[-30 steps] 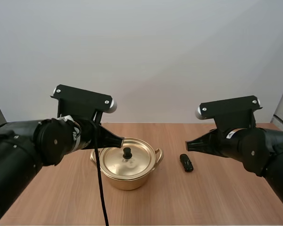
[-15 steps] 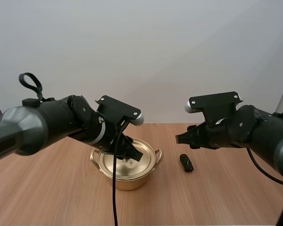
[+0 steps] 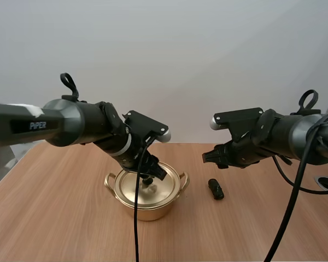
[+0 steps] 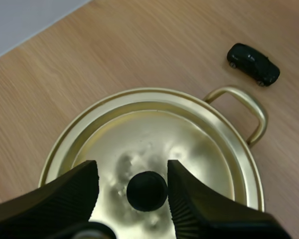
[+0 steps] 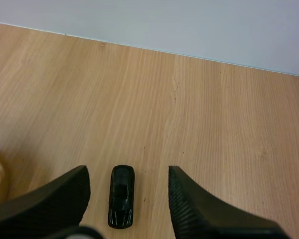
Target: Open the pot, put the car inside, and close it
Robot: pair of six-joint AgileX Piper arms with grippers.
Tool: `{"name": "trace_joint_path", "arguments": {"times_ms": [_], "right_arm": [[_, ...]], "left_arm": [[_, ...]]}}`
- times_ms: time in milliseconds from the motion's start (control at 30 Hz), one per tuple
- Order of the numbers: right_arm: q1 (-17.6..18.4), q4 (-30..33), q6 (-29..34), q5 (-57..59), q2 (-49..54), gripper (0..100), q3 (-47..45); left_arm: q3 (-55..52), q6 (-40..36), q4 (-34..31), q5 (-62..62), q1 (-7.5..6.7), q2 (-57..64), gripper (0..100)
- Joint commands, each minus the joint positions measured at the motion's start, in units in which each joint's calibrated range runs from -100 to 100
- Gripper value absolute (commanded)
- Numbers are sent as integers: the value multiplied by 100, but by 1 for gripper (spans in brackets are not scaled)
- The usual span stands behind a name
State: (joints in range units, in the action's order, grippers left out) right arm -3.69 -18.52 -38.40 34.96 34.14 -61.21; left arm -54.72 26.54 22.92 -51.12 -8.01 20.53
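A gold pot point(image 3: 146, 210) stands on the wooden table with its lid point(image 4: 189, 144) on. My left gripper point(image 3: 153, 174) hangs just over the lid, open, and its fingers stand on either side of the black knob point(image 4: 147, 190) without pinching it. A small black toy car point(image 3: 216, 188) lies on the table to the right of the pot. My right gripper point(image 3: 209, 157) hovers open above and a little behind the car. In the right wrist view the car point(image 5: 121, 195) lies below the gap of that gripper point(image 5: 127, 172), with nothing held.
The pot has a looped gold side handle point(image 4: 244, 107) on the side facing the car point(image 4: 253, 63). Bare wooden tabletop point(image 3: 251, 229) stretches in front of and to the right of the car. A pale wall stands behind the table's far edge.
Both arms have reached forward and down. The left gripper came over the lid knob and the right one toward the car. Both grippers went from shut to open.
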Motion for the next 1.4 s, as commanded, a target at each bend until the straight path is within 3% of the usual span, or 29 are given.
{"name": "trace_joint_path", "arguments": {"times_ms": [0, 100, 167, 333, 367, 533, 833, 1167, 1233, 1300, 1367], "right_arm": [[5, 9, -83, -5, -64, 79, -3], [5, 9, -90, -188, -159, 79, -3], [5, 9, -90, -271, -251, 79, -3], [5, 9, -115, -242, -887, 79, -3], [5, 9, -130, -303, -1026, 79, -3], [5, -72, -437, -427, -1770, 79, -3], [5, -796, -1120, -633, -2421, 79, 27], [5, -836, -1130, -115, -2945, 79, 516], [5, -897, -1130, -145, -2994, 71, 530], [5, -910, -1130, -166, -2994, 51, 530], [5, -910, -1130, -183, -2994, 23, 530]], "left_arm": [[4, 14, -3, 2, -6, -154, 71], [19, 14, -48, -20, -6, -220, 69], [19, 14, -48, -20, -6, -196, 58], [19, 14, -48, -37, -6, -197, 2], [19, 27, -48, -37, -6, -197, 0], [65, 27, -93, -77, -6, -183, 0], [605, -37, -93, -374, -6, 480, 0], [1453, -295, -233, -746, 1, 1369, 0], [1705, -326, -233, -925, 1, 1529, 0], [1888, -381, -258, -982, 1, 1662, 0], [2110, -481, -258, -1053, 1, 1800, 0]]}}
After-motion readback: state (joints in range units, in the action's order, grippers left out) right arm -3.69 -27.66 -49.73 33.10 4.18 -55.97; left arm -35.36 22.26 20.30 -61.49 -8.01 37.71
